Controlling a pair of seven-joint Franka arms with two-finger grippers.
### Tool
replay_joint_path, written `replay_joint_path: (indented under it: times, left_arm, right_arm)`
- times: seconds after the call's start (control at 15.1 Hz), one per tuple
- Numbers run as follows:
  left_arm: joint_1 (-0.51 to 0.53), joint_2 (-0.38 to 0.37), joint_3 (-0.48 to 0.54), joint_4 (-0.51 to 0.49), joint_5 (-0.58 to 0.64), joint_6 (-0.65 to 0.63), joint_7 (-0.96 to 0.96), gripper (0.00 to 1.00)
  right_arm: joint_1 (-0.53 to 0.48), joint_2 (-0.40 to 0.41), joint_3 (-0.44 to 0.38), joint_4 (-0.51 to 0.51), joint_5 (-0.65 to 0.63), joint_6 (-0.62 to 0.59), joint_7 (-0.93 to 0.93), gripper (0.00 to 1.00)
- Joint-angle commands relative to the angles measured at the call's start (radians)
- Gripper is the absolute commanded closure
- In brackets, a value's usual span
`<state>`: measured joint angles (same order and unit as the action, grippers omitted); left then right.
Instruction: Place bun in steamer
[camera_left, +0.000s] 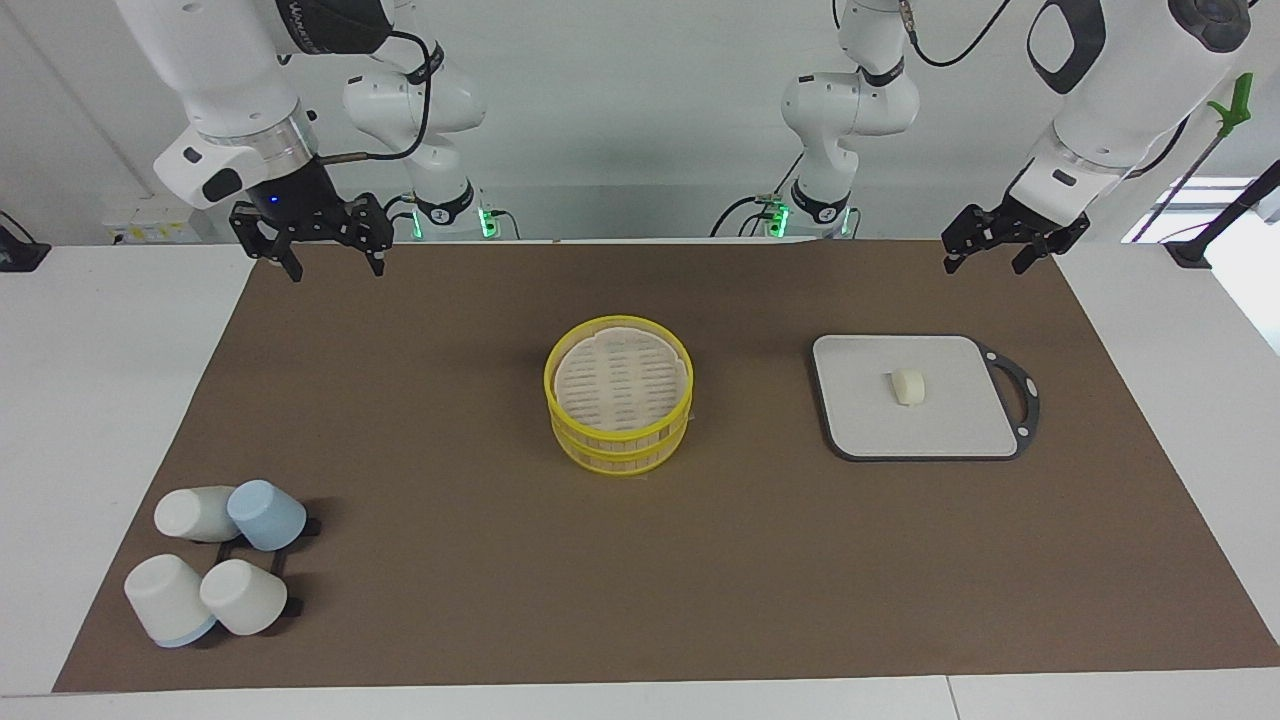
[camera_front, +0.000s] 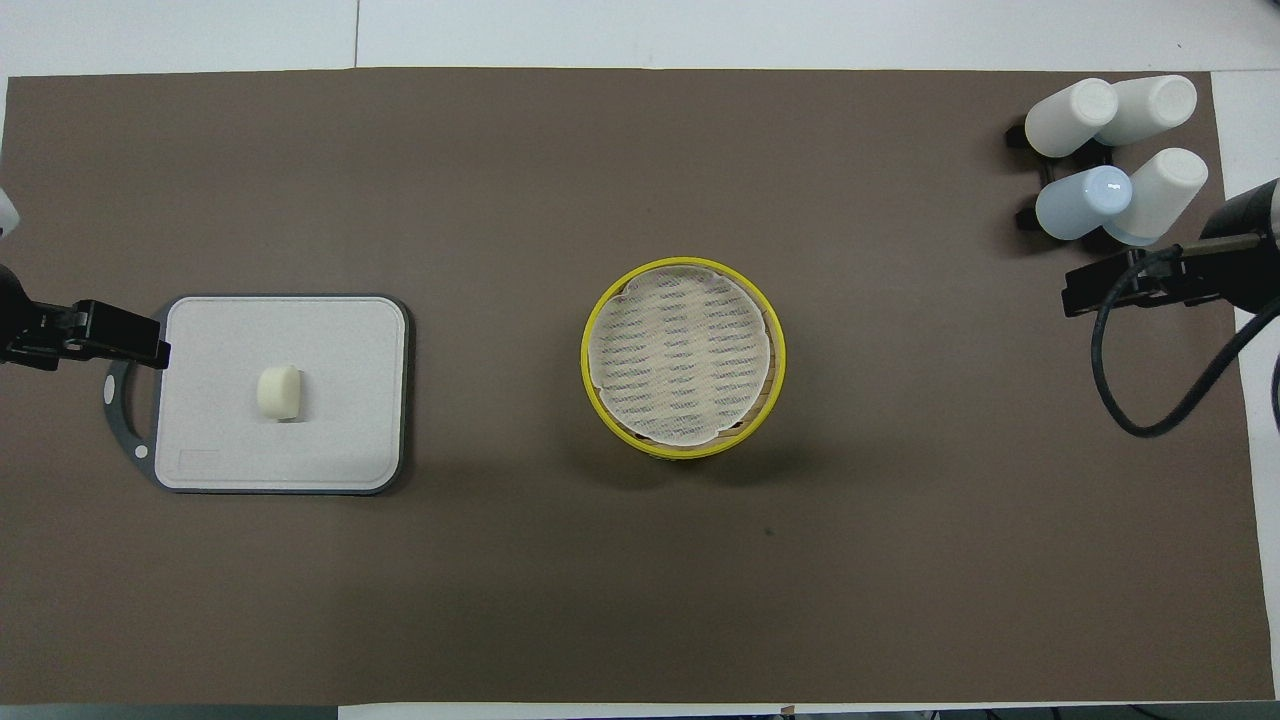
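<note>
A white table (camera_left: 100, 420) fills the lower part of the room, and a large brown mat (camera_left: 420, 560) covers most of its top, leaving white margins at both ends and along the edge farthest from the robots. A plain pale wall (camera_left: 640, 110) rises at the robots' end of the table. A bright window (camera_left: 1200, 200) sits at the left arm's end, with a dark stand and a green clip (camera_left: 1232, 108) in front of it. Light falls evenly, with soft shadows.
</note>
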<state>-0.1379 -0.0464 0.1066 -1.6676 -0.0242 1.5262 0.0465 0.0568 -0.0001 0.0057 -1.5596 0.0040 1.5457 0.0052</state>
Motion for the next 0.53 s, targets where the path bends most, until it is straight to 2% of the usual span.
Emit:
replay_joint_path:
  times: [0.0, 0.46]
  left_arm:
    - [-0.008, -0.029, 0.004, -0.017, 0.0, 0.002, 0.003, 0.0]
    - [-0.008, -0.035, 0.002, -0.017, 0.0, 0.002, 0.01, 0.0]
  right_arm:
    - [-0.005, 0.008, 0.005, 0.018, -0.013, -0.024, 0.019, 0.0]
    - [0.003, -0.003, 0.007, 0.001, -0.006, -0.041, 0.03, 0.0]
